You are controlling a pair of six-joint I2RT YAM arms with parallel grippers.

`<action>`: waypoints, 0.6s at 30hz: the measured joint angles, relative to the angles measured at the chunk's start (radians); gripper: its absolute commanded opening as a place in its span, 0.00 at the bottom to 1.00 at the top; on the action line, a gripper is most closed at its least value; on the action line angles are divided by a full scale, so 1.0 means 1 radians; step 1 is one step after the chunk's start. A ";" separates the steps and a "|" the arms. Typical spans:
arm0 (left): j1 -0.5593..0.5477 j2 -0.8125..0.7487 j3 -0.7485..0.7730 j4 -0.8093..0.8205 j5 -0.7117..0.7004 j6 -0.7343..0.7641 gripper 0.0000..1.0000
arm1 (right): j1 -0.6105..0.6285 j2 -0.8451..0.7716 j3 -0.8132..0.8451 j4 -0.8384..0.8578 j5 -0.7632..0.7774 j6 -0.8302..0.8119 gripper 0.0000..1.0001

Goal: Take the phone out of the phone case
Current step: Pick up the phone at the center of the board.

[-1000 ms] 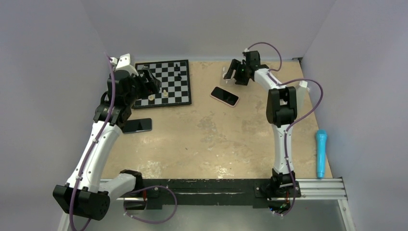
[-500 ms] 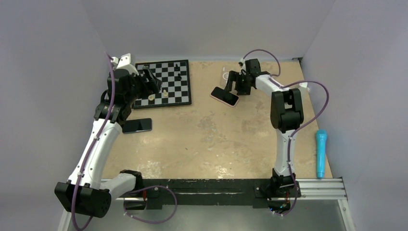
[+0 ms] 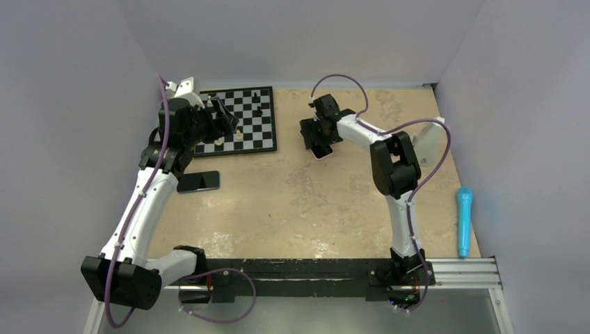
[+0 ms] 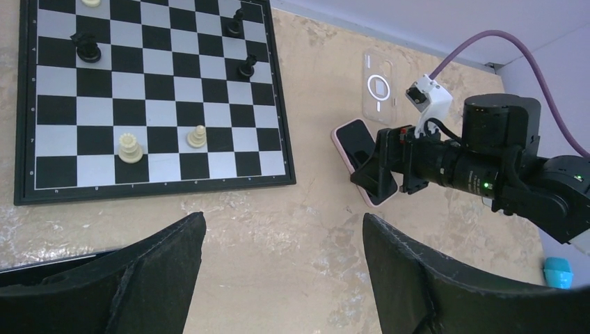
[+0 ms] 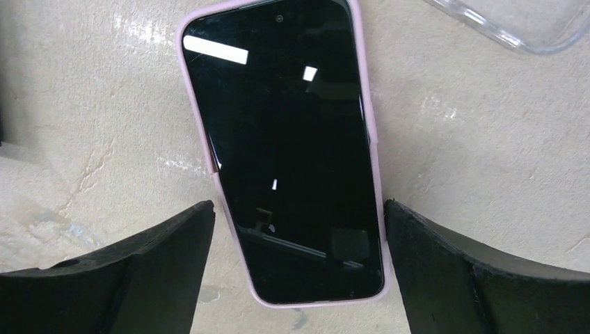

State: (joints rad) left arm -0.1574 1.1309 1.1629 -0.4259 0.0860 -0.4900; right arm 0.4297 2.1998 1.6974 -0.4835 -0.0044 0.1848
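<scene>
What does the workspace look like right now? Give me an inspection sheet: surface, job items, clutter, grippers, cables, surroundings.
Surface: tan tabletop, mottled and worn.
Job's things: phone lies screen up, already out of the phone case, which lies apart beyond it.
Clutter: chessboard with a few chess pieces; all-black phone; blue handle-shaped object.
Grippers: right gripper open, straddling the phone; left gripper open high above the chessboard.
Cables: purple cables loop off both arms, clear of the phone.
Surroundings: plain grey walls; metal rail at the near edge.
</scene>
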 measured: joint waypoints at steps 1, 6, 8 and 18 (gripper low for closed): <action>0.000 0.002 0.000 0.000 0.003 0.000 0.86 | 0.009 0.006 0.010 -0.008 0.016 -0.004 0.94; 0.000 0.005 0.000 0.000 0.016 0.000 0.86 | 0.025 0.034 0.057 -0.041 0.065 -0.020 0.95; 0.000 0.006 0.000 0.000 0.017 0.000 0.86 | 0.030 0.054 0.089 -0.058 0.079 -0.024 0.95; 0.003 0.037 0.000 0.000 0.044 -0.026 0.81 | 0.069 0.143 0.233 -0.108 0.148 -0.040 0.72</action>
State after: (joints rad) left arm -0.1539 1.1683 1.1629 -0.4259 0.1303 -0.5159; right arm 0.4992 2.3428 1.9305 -0.5919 0.1436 0.1444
